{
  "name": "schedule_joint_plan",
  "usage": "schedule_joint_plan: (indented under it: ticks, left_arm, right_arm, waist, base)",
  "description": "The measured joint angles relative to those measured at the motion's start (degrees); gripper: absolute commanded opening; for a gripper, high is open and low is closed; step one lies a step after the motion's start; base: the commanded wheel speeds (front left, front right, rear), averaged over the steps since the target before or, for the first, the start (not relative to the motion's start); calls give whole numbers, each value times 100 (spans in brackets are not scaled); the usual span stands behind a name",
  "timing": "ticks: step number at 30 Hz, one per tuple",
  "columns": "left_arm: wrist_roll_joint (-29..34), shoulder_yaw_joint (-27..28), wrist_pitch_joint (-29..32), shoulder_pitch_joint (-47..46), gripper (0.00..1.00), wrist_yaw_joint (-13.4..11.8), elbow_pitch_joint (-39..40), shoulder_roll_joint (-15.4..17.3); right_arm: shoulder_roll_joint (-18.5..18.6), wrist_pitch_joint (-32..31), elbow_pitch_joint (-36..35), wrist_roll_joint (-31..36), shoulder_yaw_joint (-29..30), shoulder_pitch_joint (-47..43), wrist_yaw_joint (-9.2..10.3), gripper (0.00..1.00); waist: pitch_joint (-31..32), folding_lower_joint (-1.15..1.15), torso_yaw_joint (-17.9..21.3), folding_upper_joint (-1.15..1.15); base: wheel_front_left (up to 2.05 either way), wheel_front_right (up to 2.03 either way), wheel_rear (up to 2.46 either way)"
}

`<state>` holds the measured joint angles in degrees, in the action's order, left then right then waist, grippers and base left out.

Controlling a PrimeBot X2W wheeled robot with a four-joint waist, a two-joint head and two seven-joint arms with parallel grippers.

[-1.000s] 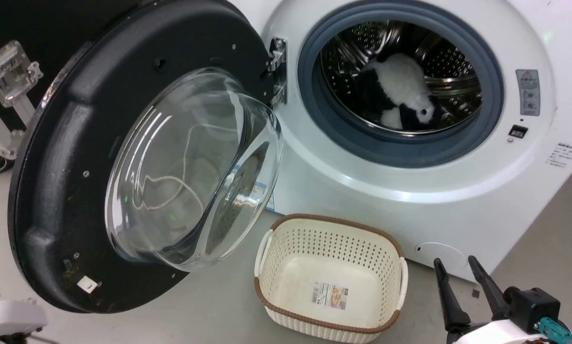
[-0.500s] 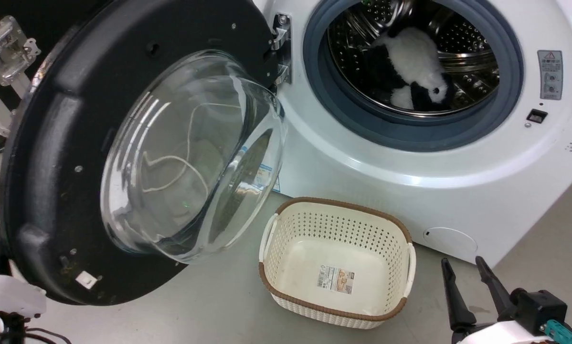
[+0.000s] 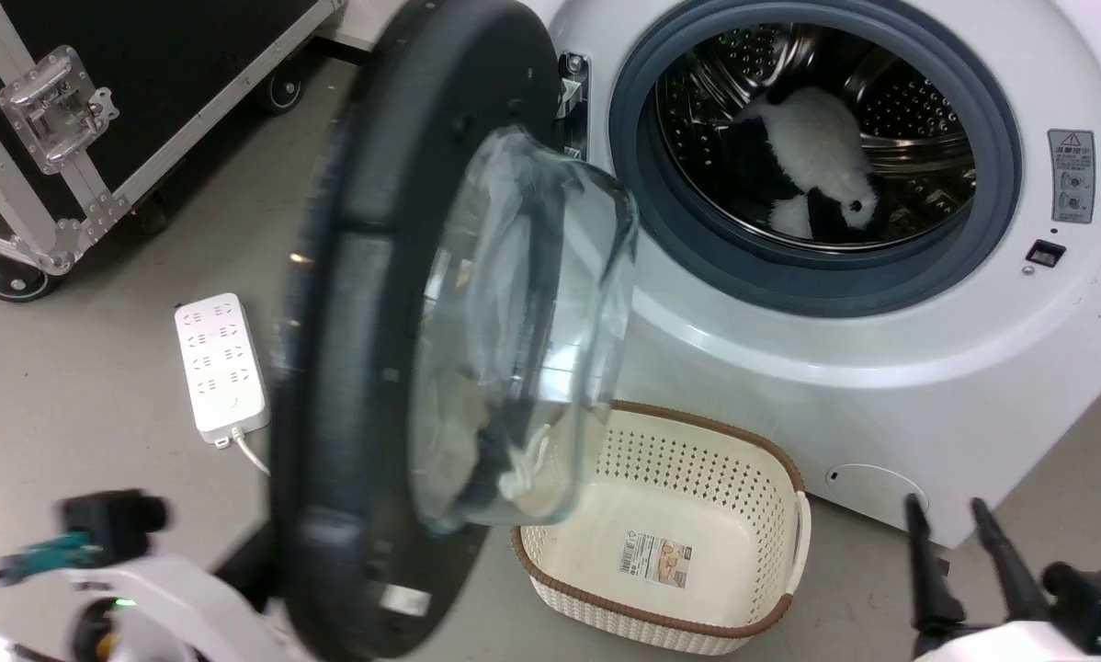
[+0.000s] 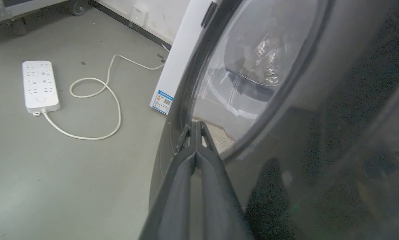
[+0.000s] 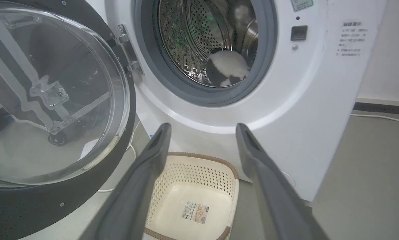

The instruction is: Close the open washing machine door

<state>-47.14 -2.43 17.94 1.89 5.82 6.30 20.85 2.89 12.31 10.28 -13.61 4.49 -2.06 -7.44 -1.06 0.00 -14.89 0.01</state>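
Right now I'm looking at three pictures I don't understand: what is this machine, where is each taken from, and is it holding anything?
It is a wheeled two-armed robot. One picture looks down from its head; the other two look along each wrist's fingers. Ahead stands a white front-loading washing machine, its round glossy black door with a glass bowl half open. The left gripper is shut, tips seemingly against the door's outer face; the right gripper is open, holding nothing. A cream perforated basket sits on the floor.

I see the washing machine door (image 3: 348,368) glossy black around clear glass, and the washing machine (image 3: 881,368) white with a grey ring and hole-dotted steel drum. The near basket (image 3: 688,455) is cream, perforated and brown-rimmed. My right gripper (image 5: 202,127) has dark grey fingers.
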Motion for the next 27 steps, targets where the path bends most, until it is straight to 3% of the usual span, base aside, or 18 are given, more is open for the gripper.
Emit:
schedule_joint_plan:
  ticks: [8,14,20,27]
  left_arm:
    - [-382,-1544,533,-49,0,42,779,138]
    - [-564,-2668,628,-687,0,101,829,-91]
    - [-544,-3308,269,-1689,0,141,152,-372]
    - [271,-3434,-532,-2809,0,137,-1402,-693]
  right_arm:
    - [-2,99,1,-7,635,32,1,100]
    - [-3,166,5,-32,829,135,0,100]
    - [-3,230,70,-209,837,181,0,100]
    - [-4,244,100,-350,791,271,1,100]
  waist:
    - [25,0,235,0]
    - [-17,0,660,0]
    - [-119,0,1300,0]
    - [-343,1,2162,0]
  base:
    - [0,0,0]
    - [0,0,0]
    - [0,0,0]
    - [0,0,0]
